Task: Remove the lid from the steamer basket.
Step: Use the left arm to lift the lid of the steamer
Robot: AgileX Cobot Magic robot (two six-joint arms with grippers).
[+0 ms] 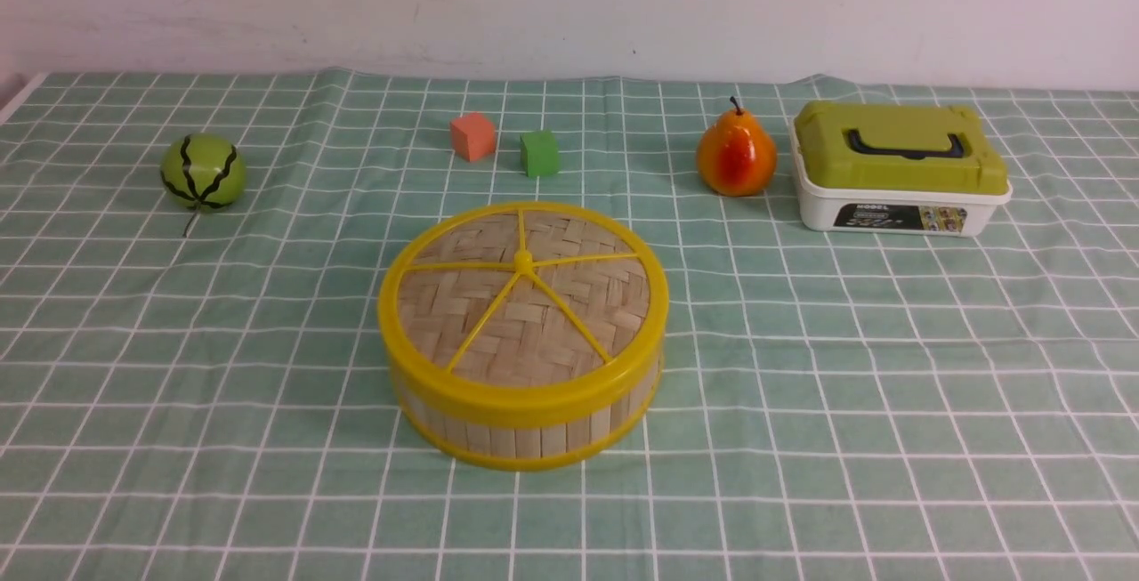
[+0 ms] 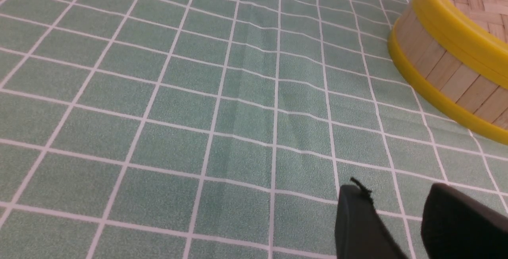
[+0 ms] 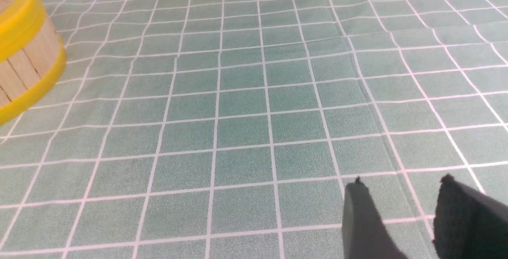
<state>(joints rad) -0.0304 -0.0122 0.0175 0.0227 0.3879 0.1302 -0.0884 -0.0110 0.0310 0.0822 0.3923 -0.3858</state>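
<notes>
The steamer basket point(image 1: 525, 430) stands in the middle of the checked cloth, with bamboo-slat wall and yellow rims. The lid point(image 1: 523, 296), a woven bamboo disc with yellow rim and spokes, sits closed on top of it. Neither arm shows in the front view. In the left wrist view my left gripper point(image 2: 397, 193) hovers open over bare cloth, the basket point(image 2: 440, 68) some way off. In the right wrist view my right gripper point(image 3: 401, 183) is open too, nothing between its fingers, with the basket point(image 3: 24, 64) far off at the picture's edge.
A striped green melon point(image 1: 203, 172) lies at the far left. A pink cube point(image 1: 472, 136) and a green cube point(image 1: 539, 153) sit behind the basket. An orange pear point(image 1: 735, 154) and a white box with an olive-green lid point(image 1: 899, 167) stand at the back right.
</notes>
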